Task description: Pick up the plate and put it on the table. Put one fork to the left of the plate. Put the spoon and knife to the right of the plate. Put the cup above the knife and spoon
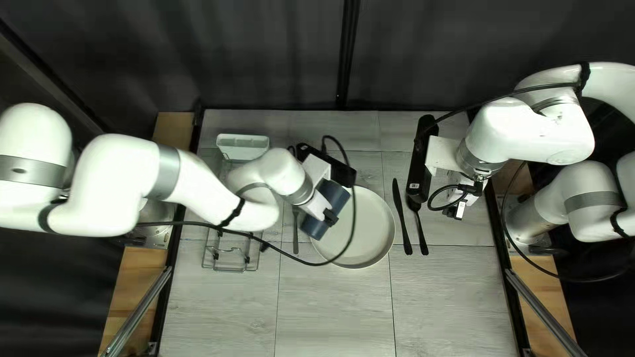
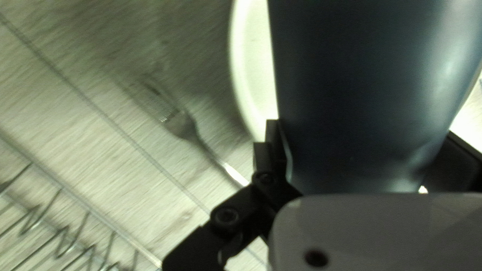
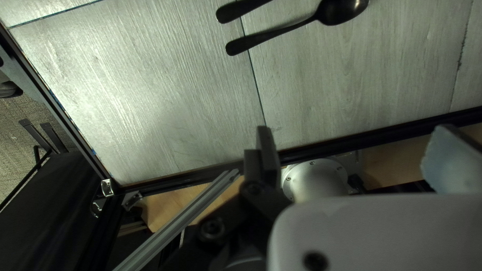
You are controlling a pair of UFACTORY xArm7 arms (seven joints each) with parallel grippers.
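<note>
Gripping cup [image 2: 371, 75] in left end effector [image 2: 361, 133] | carry rightward, beyond knife [image 1: 401, 215] and spoon [image 1: 420, 229] | avoid wide-open, empty right end effector [image 3: 353, 130]

Wire rack [image 1: 229, 270] on show at left!

And there's a white caddy [image 1: 243, 143] at its far end! Behind, a dark curtain [image 1: 264, 59] hangs; wooden boards [image 1: 124, 284] and slanting metal struts [image 1: 142, 311] flank both sides, and the right wrist view catches carpet [image 3: 20, 123]!

Left arm [image 1: 126, 185], nine o'clock; right arm [image 1: 529, 132], three o'clock: both are showing rounded white shells [image 1: 218, 198], grey bands [image 1: 165, 172], black cables [image 1: 264, 246].
</note>
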